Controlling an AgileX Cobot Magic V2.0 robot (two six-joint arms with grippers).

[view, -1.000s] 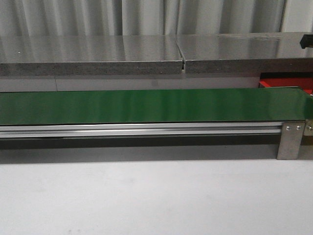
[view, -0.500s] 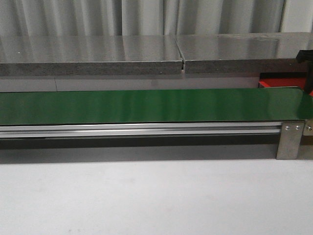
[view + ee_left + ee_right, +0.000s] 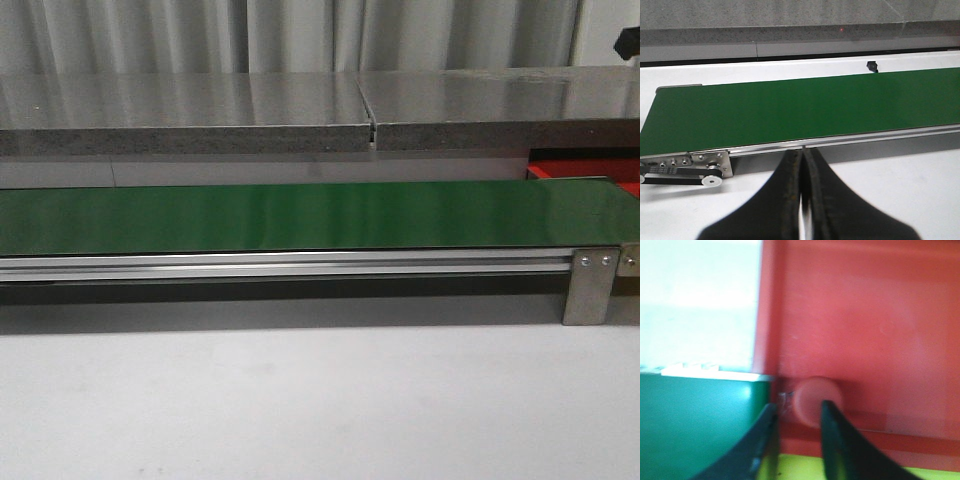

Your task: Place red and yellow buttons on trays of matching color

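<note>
Drop-off step: your right pincer (image 3: 797, 427) hangs slightly apart over the red domed button (image 3: 816, 399) lying in the red plastic tray (image 3: 880, 315). Left pincer (image 3: 802, 167) together, idle. Next, retract and await another button.

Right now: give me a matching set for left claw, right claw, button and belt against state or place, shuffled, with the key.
1 left claw
2 right claw
3 red button
4 green belt

A lies in the red tray
B fingers apart
C runs above a silver rail
D fingers closed together

Pairs: 1-D, 2-B, 3-A, 4-C
</note>
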